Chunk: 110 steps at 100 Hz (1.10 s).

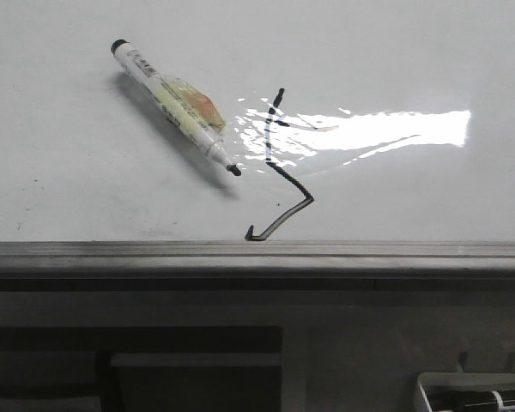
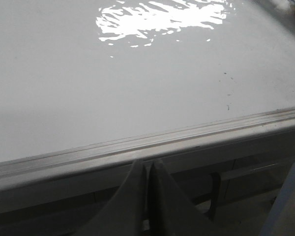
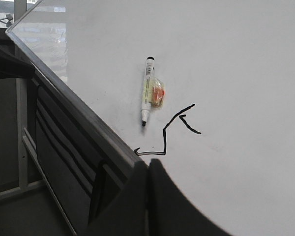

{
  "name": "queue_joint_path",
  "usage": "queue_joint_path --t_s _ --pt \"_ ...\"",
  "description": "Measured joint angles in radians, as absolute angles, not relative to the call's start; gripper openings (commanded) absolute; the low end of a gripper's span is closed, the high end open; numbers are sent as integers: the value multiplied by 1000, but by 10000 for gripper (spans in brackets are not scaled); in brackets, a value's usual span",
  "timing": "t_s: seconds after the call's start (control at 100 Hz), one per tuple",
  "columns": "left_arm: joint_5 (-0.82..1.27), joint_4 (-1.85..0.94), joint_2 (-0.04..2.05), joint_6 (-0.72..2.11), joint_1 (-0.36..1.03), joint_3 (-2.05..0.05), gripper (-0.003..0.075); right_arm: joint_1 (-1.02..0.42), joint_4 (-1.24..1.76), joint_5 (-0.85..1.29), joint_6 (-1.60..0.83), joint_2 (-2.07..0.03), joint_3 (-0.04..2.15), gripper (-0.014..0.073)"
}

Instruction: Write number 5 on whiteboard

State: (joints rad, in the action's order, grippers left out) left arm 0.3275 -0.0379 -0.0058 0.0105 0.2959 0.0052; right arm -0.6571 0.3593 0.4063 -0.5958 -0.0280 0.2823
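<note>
With the number 5 (image 1: 279,167) lying near the whiteboard (image 1: 86,172) rail and the uncapped marker (image 1: 176,103) resting just left of it, both the left hand (image 2: 148,169) and right hand (image 3: 148,172) are sitting clenched and empty, so retreating clear without smudging ink is looking wise.

One whiteboard (image 1: 86,154), with one grey edge rail (image 1: 154,251) along the near side. One marker pen (image 1: 176,106) lying uncapped on it. One drawn number 5 (image 1: 279,172), two black lines. One glare patch (image 1: 369,130). One small white tray (image 1: 476,395) at the lower right, with at least two black pens (image 1: 498,399), exact number unclear. Two grippers: left gripper (image 2: 148,196), right gripper (image 3: 148,196).
</note>
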Motion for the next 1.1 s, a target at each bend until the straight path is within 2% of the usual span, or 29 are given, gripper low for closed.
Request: queue_joint_path --t_s 0.21,0.32,0.52,0.65,0.77,1.1 --pt "327 -38 -6 10 296 5 -20 -655 295 389 -593 -28 266 -61" --pt "327 -38 -6 10 296 5 -20 -606 198 301 -486 -28 208 -61" --pt "329 -38 -6 10 296 5 -20 -350 -82 272 -126 -28 99 -61" --pt "329 -38 -6 10 296 5 -20 -170 -115 272 -52 -28 24 -61" --pt "329 -38 -6 10 296 5 -20 -74 -119 272 -37 -28 -13 -61" --pt "329 -38 -6 10 296 5 -20 -52 -121 328 -35 5 -14 -61"
